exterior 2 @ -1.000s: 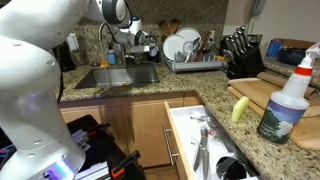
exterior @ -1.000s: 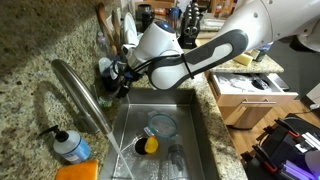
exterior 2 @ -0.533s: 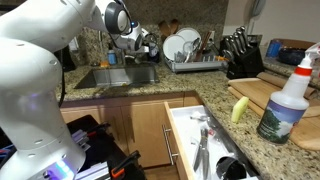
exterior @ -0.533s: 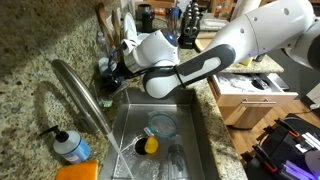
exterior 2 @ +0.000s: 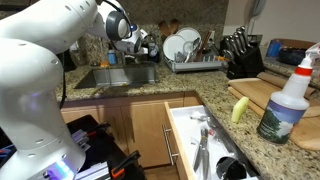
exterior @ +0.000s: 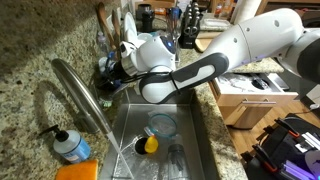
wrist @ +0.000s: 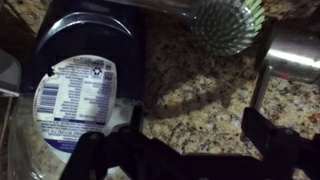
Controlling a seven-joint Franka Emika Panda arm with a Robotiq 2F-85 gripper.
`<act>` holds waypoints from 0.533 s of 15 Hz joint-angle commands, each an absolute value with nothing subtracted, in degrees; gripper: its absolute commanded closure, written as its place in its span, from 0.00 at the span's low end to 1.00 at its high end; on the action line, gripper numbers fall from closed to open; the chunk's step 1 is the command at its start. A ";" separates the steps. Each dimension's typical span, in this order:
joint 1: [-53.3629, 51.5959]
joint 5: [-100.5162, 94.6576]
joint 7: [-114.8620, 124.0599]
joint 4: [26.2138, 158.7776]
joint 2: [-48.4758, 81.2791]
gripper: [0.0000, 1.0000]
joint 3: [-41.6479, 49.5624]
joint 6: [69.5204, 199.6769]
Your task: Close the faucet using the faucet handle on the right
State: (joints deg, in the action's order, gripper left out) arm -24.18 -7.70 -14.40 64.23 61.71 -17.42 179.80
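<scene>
The faucet (exterior: 78, 88), a long arched spout of brushed grey metal, rises at the sink's left side in an exterior view. A thin pale line that looks like water runs down from its tip. My gripper (exterior: 110, 72) is at the back corner of the sink, against the granite wall, and it also shows in the exterior view from farther away (exterior 2: 150, 44). In the wrist view the gripper (wrist: 190, 142) is open over bare granite. A silver metal handle (wrist: 288, 45) lies just beyond the right finger (wrist: 270, 132). Nothing is between the fingers.
A dark labelled bottle (wrist: 80, 88) and a dish brush (wrist: 230, 20) lie close to the gripper. The sink (exterior: 190, 135) holds a glass bowl (exterior: 161, 125) and a yellow object (exterior: 148, 144). A soap pump bottle (exterior: 70, 146) stands by the spout. Also present are a dish rack (exterior 2: 177, 61), an open drawer (exterior 2: 205, 140) and a spray bottle (exterior 2: 290, 100).
The gripper has shifted a little further toward the back wall and the arm's forearm has swung lower over the sink. The gripper stays open.
</scene>
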 commanded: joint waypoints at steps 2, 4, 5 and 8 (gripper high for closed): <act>-21.86 -9.36 -18.16 62.94 64.05 0.00 -21.55 179.60; -21.77 -10.42 -19.86 62.52 64.60 0.00 -21.96 180.08; -22.21 -10.77 -20.44 62.05 64.92 0.00 -21.36 180.70; -24.12 -12.84 -22.03 60.52 65.29 0.00 -18.06 180.99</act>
